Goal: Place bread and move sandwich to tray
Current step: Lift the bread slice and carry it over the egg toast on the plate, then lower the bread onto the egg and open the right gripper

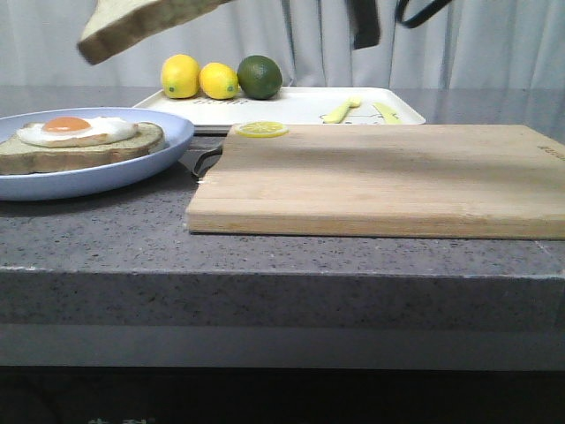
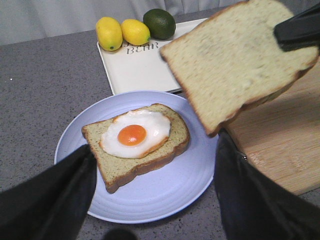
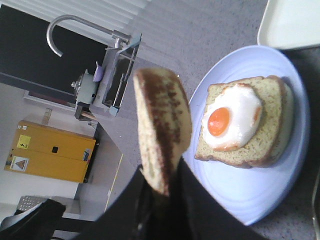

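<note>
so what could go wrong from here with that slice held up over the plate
1. The right gripper pinches the bread by one edge only, so the tilted slice may swing or slip before release.
2. In the left wrist view the bread hangs beside the egg-topped slice, not squarely over it; released there, it could land askew or on the blue plate.
3. The left gripper sits open close to the plate and could nudge it.
</note>
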`<state>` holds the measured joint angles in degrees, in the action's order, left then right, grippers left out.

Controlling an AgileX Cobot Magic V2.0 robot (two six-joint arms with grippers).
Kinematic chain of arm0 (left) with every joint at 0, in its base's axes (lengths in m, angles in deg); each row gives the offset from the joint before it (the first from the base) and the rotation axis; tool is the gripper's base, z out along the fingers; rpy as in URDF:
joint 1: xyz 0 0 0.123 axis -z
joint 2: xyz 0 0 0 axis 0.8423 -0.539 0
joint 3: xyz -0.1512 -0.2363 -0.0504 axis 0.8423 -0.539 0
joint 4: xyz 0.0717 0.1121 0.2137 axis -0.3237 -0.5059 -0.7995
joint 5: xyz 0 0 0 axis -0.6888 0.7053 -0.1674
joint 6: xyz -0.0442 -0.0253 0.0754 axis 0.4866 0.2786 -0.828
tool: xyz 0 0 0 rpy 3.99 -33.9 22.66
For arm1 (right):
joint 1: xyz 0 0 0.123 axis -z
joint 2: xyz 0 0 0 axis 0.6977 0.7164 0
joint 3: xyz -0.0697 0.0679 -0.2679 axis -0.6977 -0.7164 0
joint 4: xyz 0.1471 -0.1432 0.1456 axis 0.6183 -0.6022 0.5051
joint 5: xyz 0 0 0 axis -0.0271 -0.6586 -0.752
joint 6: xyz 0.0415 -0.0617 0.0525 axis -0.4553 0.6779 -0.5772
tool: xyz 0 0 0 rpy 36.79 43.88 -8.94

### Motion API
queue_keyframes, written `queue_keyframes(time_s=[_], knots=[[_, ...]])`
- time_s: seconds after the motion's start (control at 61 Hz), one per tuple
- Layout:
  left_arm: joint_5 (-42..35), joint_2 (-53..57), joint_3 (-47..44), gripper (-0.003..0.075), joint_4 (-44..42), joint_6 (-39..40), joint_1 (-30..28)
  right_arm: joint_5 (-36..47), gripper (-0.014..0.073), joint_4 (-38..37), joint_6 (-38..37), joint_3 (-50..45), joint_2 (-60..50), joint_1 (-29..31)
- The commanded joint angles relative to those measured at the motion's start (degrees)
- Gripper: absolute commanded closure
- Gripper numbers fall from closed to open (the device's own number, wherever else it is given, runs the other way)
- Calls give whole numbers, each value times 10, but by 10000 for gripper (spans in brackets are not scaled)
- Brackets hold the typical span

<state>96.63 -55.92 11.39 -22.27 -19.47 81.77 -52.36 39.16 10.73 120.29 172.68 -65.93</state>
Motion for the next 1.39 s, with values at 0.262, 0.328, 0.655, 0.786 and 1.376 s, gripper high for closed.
queue_keyframes(time_s=[0.262,0.328,0.655,0.786,1.376], knots=[[-48,-2,18,228,-1,-1,4,-5,507,72,-61,187,144,-84],[-48,-2,18,228,-1,-1,4,5,507,72,-92,209,164,-92],[-47,-2,18,228,0,-1,4,56,507,72,-130,240,205,-102],[-47,-2,18,228,0,-1,4,56,507,72,-130,240,205,-102],[-46,-2,18,228,0,-1,4,47,279,72,-130,240,202,-102]])
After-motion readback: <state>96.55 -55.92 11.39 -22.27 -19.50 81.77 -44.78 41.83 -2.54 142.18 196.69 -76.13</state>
